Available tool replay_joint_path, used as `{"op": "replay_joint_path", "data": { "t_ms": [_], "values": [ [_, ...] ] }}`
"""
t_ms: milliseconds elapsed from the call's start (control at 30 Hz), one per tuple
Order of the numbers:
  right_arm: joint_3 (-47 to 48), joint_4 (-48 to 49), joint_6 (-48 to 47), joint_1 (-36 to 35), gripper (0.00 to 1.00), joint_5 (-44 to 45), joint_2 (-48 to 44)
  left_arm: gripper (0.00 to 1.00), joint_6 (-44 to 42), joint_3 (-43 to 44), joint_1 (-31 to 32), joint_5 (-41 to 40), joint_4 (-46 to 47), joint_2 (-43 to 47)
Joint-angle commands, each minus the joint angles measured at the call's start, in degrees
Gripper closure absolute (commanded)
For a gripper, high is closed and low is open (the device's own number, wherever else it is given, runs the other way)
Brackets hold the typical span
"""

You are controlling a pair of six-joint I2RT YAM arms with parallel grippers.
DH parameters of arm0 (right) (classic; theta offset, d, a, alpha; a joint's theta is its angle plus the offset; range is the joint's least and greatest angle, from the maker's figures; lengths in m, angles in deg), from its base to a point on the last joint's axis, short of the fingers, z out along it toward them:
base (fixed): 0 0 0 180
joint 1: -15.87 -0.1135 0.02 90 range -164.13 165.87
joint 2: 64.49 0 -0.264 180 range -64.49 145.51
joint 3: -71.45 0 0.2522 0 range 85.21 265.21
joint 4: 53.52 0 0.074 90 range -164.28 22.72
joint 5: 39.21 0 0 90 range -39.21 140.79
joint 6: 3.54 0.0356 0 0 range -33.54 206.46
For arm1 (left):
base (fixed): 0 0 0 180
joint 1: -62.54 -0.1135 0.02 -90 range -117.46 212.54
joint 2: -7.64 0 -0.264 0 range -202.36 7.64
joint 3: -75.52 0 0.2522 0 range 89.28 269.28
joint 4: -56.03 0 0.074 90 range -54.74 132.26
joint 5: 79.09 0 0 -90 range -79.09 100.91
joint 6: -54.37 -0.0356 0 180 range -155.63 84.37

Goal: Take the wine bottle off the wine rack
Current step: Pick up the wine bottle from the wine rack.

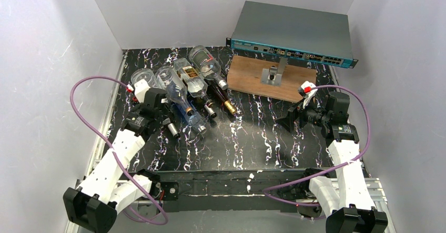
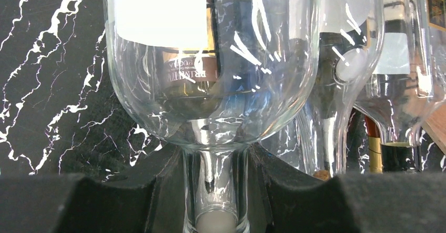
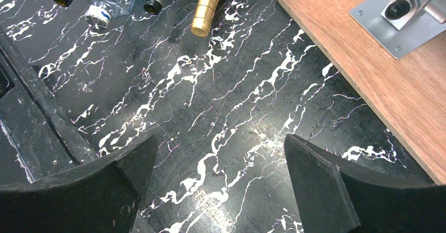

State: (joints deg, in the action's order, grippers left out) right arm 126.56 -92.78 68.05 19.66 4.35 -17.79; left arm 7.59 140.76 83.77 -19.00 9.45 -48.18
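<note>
Left jaws clamp neck of clear bottle (image 2: 213, 112).

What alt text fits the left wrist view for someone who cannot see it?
The left gripper is closed on the neck of a clear bottle that fills the view, with a white label at the top. More glass bottles crowd its right side, and the black, white-veined table shows on the left.

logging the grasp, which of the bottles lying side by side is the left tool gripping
The leftmost clear bottle: its neck is pinched in the left tool, while the blue-tinted bottle and the others to its right lie free.
</note>
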Motion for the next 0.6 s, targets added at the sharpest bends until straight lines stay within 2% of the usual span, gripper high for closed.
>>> {"op": "replay_joint_path", "data": {
  "t_ms": [0,567],
  "values": [
    [-0.7,1.8,-0.7,0.2,0.00,-0.1,-0.7,1.00,-1.7,4.7,0.3,-5.0,5.9,5.3],
    [-0.7,1.8,-0.6,0.1,0.00,-0.1,-0.9,1.00,-3.1,5.2,0.3,-0.3,4.4,9.9]
  ]
}}
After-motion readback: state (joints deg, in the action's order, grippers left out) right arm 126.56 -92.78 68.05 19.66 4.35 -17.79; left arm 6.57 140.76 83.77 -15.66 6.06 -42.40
